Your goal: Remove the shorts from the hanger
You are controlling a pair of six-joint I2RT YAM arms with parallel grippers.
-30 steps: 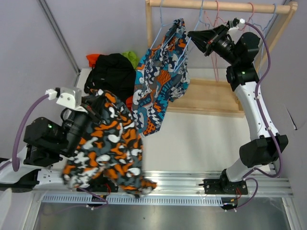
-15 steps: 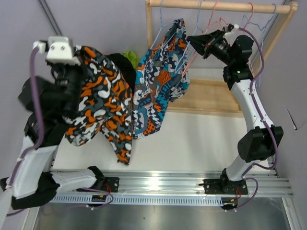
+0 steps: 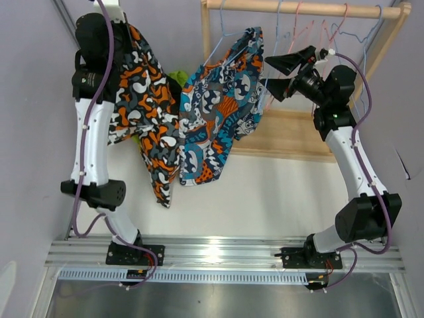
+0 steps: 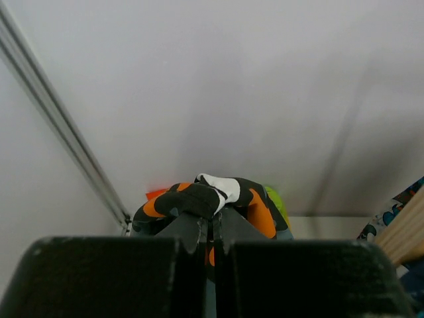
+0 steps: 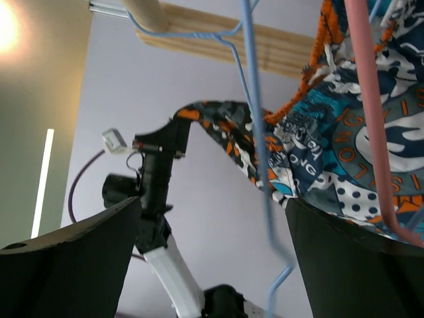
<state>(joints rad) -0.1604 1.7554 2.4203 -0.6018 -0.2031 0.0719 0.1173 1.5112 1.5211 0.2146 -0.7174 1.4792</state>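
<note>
My left gripper (image 3: 122,25) is raised high at the back left, shut on orange, black and white blotch shorts (image 3: 146,112) that hang down from it. In the left wrist view the jaws pinch a fold of those shorts (image 4: 212,195). A blue, orange and white patterned pair of shorts (image 3: 222,106) hangs from a blue hanger (image 3: 222,40) on the wooden rail (image 3: 305,8). My right gripper (image 3: 268,77) stands open just right of that pair. A blue hanger wire (image 5: 255,132) runs between its fingers (image 5: 358,265) without touching them, beside the blue shorts (image 5: 344,132).
Several empty pink and blue hangers (image 3: 331,30) hang on the rail, and one pink hanger (image 5: 371,119) passes close to my right gripper. Lime green shorts (image 3: 177,78) lie behind the hanging pairs. The rack's wooden base (image 3: 298,132) sits at the back right.
My left arm has swung up and to the back left, lifting the orange blotch shorts from near the front edge. My right gripper has opened wide beside the blue shorts.
</note>
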